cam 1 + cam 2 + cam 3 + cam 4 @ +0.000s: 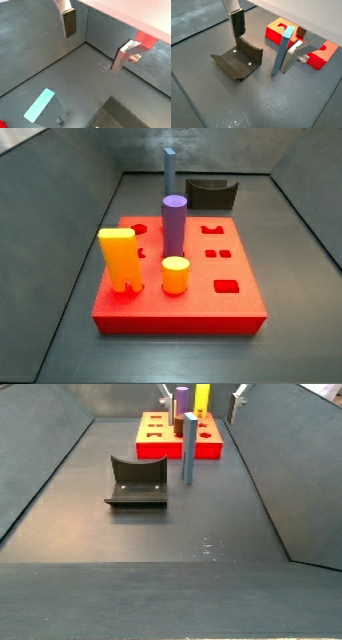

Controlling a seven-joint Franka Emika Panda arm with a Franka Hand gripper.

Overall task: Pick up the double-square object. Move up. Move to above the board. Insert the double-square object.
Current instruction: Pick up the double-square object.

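Note:
The double-square object [281, 50], a tall slim grey-blue post, stands upright on the grey floor between the fixture [238, 62] and the board [276, 34]. It also shows in both side views [190, 446] [170, 173] and in a wrist view [40, 105]. The board [201, 293] is a thick red slab with shaped holes. My gripper [262, 53] hangs above the floor, open and empty, and also shows in a wrist view [92, 53]. One finger [291, 59] appears close beside the post without holding it.
A purple cylinder [174, 223], a yellow-orange two-legged block [120, 258] and a short yellow cylinder [175, 275] stand in the board. The dark fixture [136, 481] sits on the floor near the post. Grey walls [267, 464] close in the floor on both sides.

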